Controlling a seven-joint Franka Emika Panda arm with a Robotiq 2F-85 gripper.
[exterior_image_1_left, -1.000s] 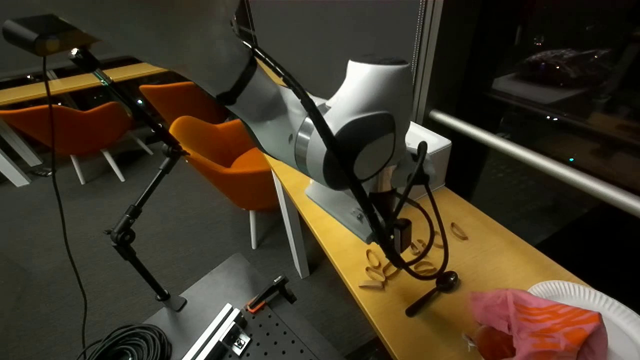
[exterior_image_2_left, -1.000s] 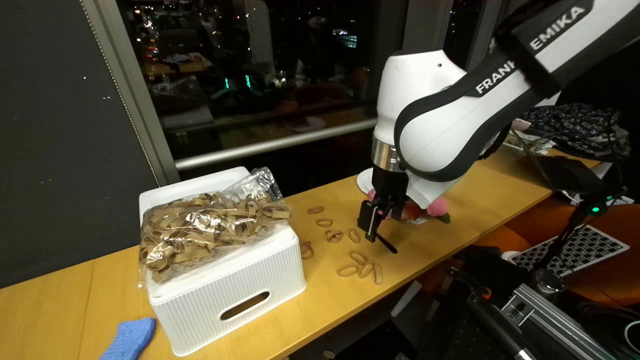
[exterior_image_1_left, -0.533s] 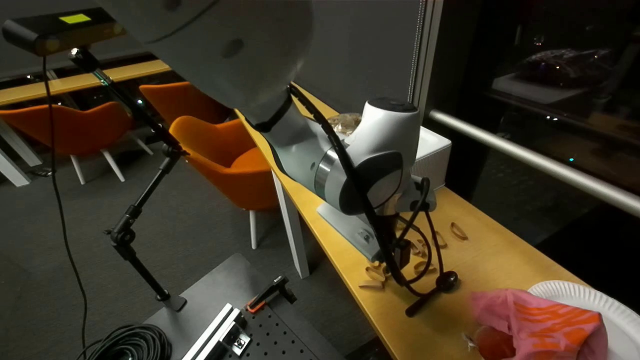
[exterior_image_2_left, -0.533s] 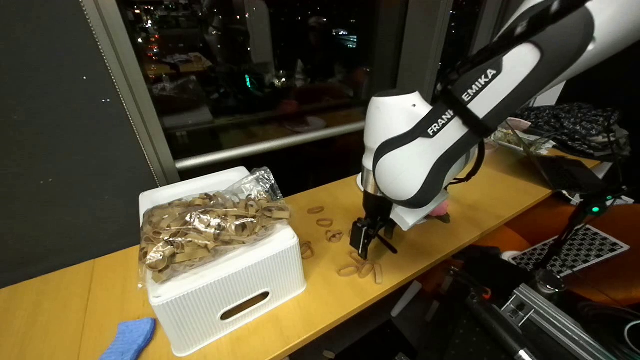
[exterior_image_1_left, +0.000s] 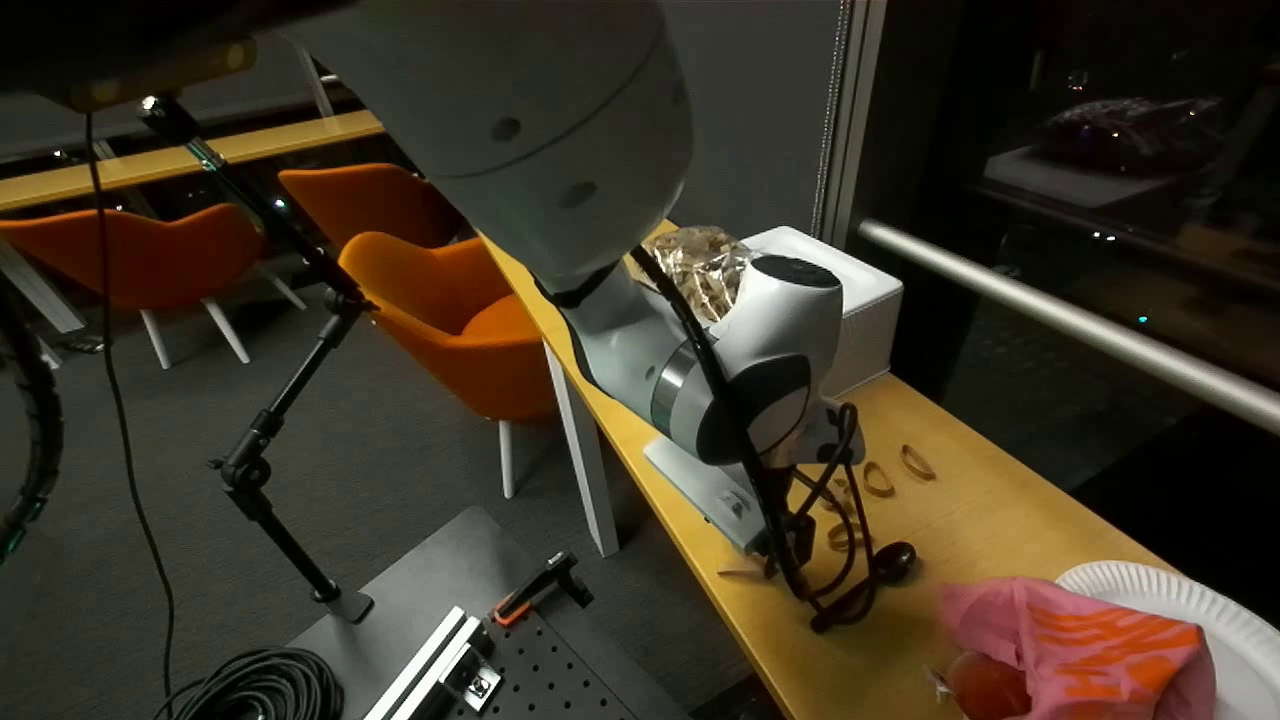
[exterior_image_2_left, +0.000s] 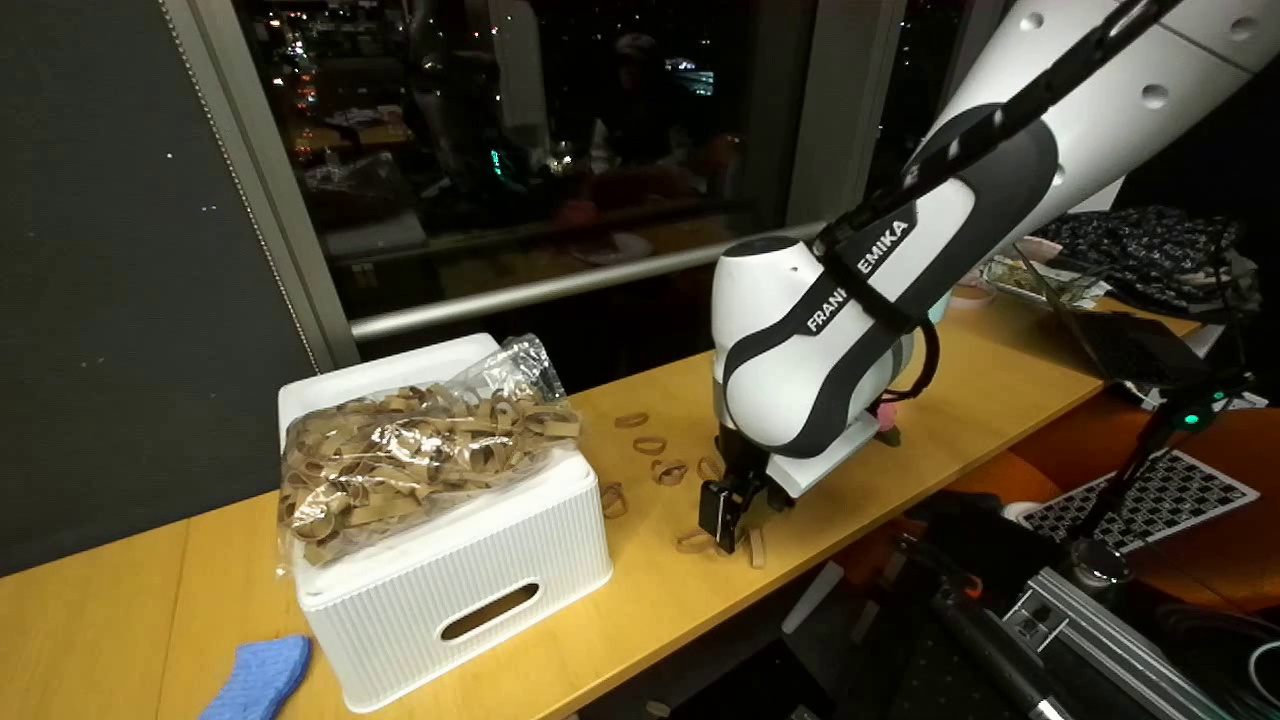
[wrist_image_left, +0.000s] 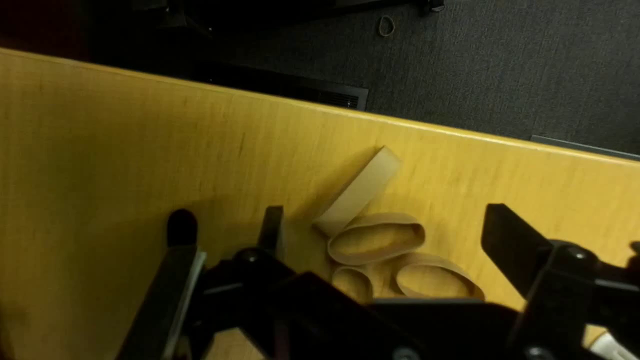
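Gripper, black, 2-fingered: jaws wide apart around 4 flat tan loop-shaped bands

Wrist view: 1 finger either side of the 4. 1 shows as slanted strip, 3 as ovals; strip touches nearest oval, smallest oval partly hidden behind gripper. All lie on yellow wooden table, nr its edge. Can't tell if tips touch any.

Nr gripper: 1 black spoon, handle crossed in ext. view by loops of thick black cable off white-and-black robot arm. Cable + arm hide much of gripper & some bands there.

Btwn gripper & box: at least 5 more tan bands; 1 clump may be 2+, can't tell. Then 1 white ribbed box; on top, 1 clear plastic bag full of same bands, too many to count. 1 blue cloth-like piece just beside box.

Past spoon: 1 pink-and-orange cloth overlapping 1 white fluted paper plate, w/ 1 round reddish thing against cloth.

Floor: 1 stray tan loop on dark-grey carpet; 3 orange shell chairs beyond table.
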